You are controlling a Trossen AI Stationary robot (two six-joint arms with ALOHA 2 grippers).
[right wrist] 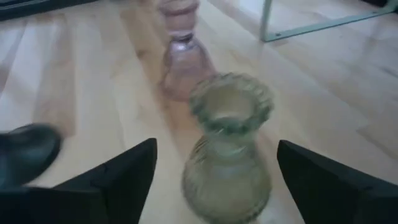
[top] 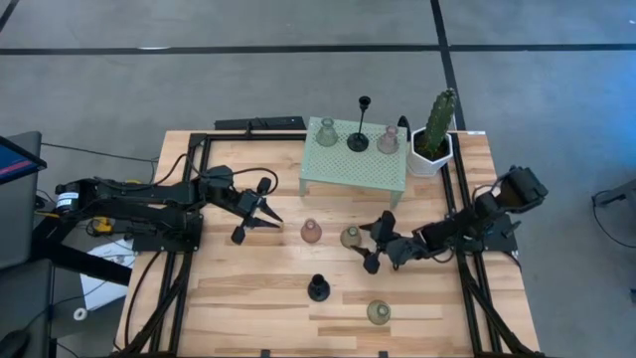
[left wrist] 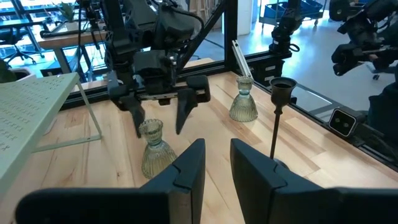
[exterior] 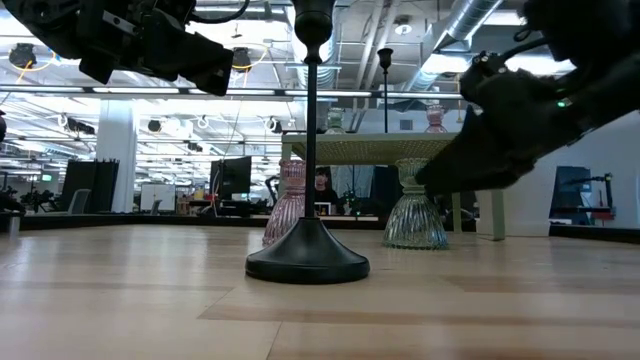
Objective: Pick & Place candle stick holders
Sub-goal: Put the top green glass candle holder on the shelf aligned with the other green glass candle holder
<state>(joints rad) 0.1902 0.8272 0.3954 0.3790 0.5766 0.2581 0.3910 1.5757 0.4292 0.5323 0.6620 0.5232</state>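
A dull green bell-shaped holder (top: 351, 237) stands upright on its base on the table. My right gripper (top: 375, 242) is open, one finger on either side of the holder (right wrist: 227, 149), touching nothing; the left wrist view (left wrist: 152, 146) shows this too. A pink holder (top: 311, 232) stands just to its left. A tall black stem holder (top: 318, 288) and another green holder (top: 378, 312) stand nearer the front. A green holder (top: 326, 131), a black stem holder (top: 360, 124) and a pink holder (top: 388, 140) stand on the mint-green stand (top: 343, 171). My left gripper (top: 270, 217) is open and empty, left of the pink holder.
A cactus in a white pot (top: 434, 134) stands at the back right, beside the stand. Black frame rails (top: 184, 268) run along the table's left and right sides. Bare wood lies at the front left of the table (top: 229, 308).
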